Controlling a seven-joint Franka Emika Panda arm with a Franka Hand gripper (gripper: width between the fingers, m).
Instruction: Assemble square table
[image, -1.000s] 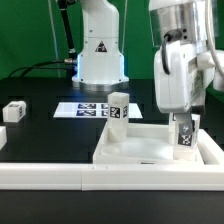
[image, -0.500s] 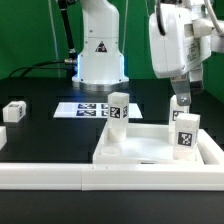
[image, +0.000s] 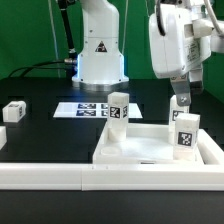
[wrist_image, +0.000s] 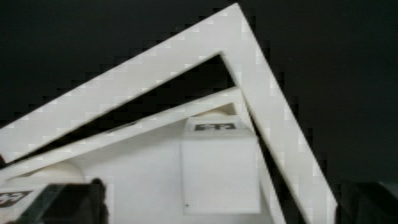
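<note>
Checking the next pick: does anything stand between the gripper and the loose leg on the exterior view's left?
Possibly. The open gripper hangs above the back right leg, upright on the slab. In this view the back left leg, also upright, stands along the line to the loose leg; depth is unclear.

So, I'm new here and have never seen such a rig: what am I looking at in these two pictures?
A white robot arm with a two-finger gripper is building a small table. One picture comes from a camera off the arm, the other from a camera on its wrist, looking down at the white parts. On the black table lies the tabletop, with three legs upright on it: the back left leg, the back right leg, just under the gripper, and the near leg in front of that. A loose leg lies on the exterior view's left. The flat tagged sheet is the marker board; a white rail runs along the front. The gripper is open and holds nothing.
</note>
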